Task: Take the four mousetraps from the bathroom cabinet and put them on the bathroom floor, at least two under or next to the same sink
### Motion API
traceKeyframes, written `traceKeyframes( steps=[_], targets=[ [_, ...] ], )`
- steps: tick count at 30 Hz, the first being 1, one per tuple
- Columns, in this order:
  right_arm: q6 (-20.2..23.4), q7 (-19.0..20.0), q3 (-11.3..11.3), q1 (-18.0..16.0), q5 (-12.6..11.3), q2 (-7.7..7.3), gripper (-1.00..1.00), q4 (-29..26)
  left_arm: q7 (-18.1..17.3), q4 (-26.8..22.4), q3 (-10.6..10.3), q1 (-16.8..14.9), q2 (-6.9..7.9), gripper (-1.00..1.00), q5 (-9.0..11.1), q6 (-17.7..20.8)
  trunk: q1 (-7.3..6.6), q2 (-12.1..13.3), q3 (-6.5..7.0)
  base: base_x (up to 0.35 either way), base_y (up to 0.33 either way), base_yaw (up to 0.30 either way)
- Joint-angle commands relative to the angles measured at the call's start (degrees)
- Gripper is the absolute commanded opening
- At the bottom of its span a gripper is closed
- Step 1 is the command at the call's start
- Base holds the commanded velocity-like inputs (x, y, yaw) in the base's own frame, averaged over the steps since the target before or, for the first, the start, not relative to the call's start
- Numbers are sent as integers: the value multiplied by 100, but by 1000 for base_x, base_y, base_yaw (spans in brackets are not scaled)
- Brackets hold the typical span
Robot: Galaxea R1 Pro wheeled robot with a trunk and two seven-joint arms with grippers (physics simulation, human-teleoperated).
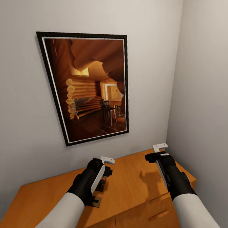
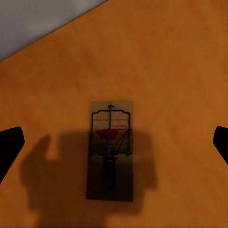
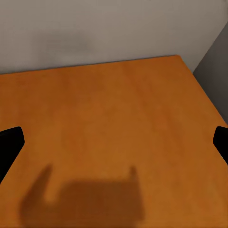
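Wooden and flat, the mousetrap (image 2: 110, 149) lay on the cabinet (image 1: 132, 184) directly beneath the left gripper (image 2: 114, 142), whose fingers gaped wide and empty, so a skewed descent might nudge it aside.

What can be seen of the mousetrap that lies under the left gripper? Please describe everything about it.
The mousetrap is a small flat rectangular board that looks like pale wood. It carries a dark wire frame, a dark bar along its middle and a red mark. It lies flat on the orange-brown top of the cabinet, in shadow. The left gripper hovers open above it, apart from it. In the head view the arm covers most of it.
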Motion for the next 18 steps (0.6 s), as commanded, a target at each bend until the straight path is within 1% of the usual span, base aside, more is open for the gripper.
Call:
traceKeyframes(
  steps=[1, 18],
  targets=[
    [19, 43, -16, -2, 58, 6, 100, -6, 54, -3, -7, -2, 0, 100, 58, 16, 2, -5, -3, 0, 0, 0],
    [-17, 42, -24, -2, 57, 6, 100, -13, 54, -3, -7, -3, 0, 100, 39, 16, 2, -5, -3, 0, 0, 0]
  ],
)
